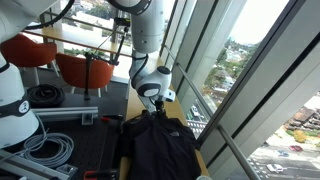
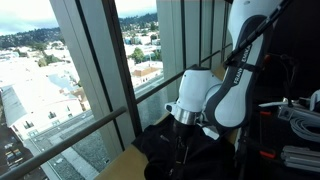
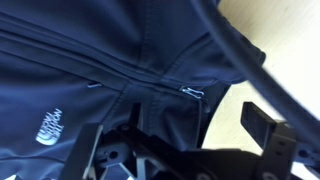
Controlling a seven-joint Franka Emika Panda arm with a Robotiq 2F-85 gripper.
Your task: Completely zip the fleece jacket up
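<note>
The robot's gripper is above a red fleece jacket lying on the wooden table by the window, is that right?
No: the fleece jacket is black, not red, as the wrist view shows. It does lie on the wooden table by the window, with the gripper above it.

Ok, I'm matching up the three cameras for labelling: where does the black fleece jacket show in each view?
In an exterior view: the fleece jacket lies at bottom centre.
In an exterior view: the fleece jacket sits at the bottom, just right of centre.
Wrist view: the fleece jacket fills most of the frame.
Shared landmark: the wooden table, a tan edge beside the jacket, seen bottom left and top right.
</note>
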